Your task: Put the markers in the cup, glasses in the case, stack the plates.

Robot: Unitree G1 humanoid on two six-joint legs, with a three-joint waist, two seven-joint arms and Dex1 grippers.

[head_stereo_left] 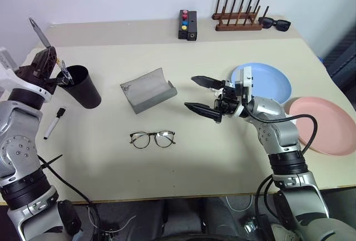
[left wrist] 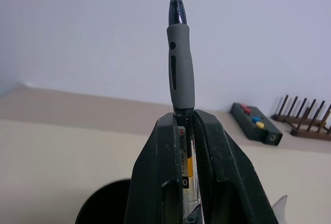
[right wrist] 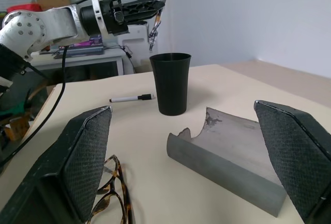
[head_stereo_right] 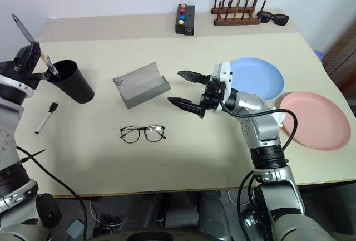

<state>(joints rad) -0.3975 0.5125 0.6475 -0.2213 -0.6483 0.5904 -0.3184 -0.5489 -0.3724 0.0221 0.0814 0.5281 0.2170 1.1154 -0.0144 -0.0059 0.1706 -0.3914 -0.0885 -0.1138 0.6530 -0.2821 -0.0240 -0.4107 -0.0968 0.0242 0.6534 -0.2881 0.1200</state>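
My left gripper is shut on the dark marker, which has a grey grip. The marker is held slanted, and its lower end hangs over the rim of the black cup at the table's left. A whitish marker lies on the table in front of the cup. The wire-frame glasses lie folded near the middle. Behind them the grey case lies open. My right gripper hangs open just right of the case, pointing at it, with nothing between its fingers. The light blue plate and pink plate lie side by side at the right.
At the table's back stand a small black box with coloured buttons, a wooden peg rack and black sunglasses. The pink plate lies close to the table's right edge.
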